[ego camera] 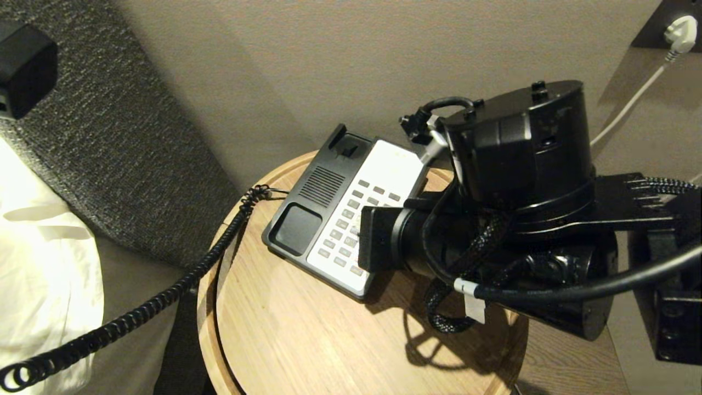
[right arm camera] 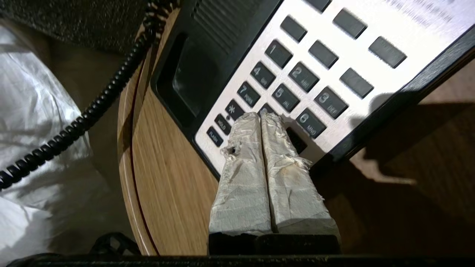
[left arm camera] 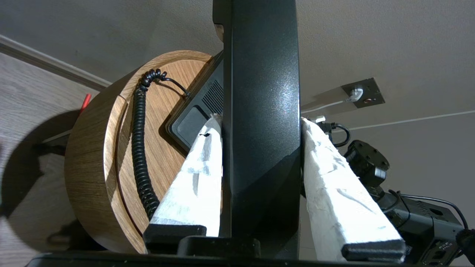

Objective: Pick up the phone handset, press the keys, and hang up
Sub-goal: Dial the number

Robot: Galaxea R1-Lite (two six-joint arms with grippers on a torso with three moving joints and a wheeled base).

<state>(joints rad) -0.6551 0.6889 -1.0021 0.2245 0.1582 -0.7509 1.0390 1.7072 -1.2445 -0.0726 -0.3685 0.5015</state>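
The phone handset (left arm camera: 259, 92), glossy black, is off its base and stands between the white-wrapped fingers of my left gripper (left arm camera: 259, 119), which is shut on it away from the table on the cord's side. Its coiled cord (ego camera: 164, 296) trails off the table's left edge. The black-and-white phone base (ego camera: 384, 164) lies on the round wooden table (ego camera: 307, 340) with its cradle (ego camera: 299, 227) bare. My right gripper (right arm camera: 260, 114) is shut, holding nothing, its tips down on the keys (right arm camera: 285, 97) in the keypad's lower middle rows. In the head view the right wrist (ego camera: 384, 238) covers that spot.
A grey upholstered headboard (ego camera: 126, 137) and white bedding (ego camera: 44, 263) lie left of the table. A wall socket with a white plug (ego camera: 680, 27) is at the upper right. The table's rim (left arm camera: 89, 167) drops to a wood floor.
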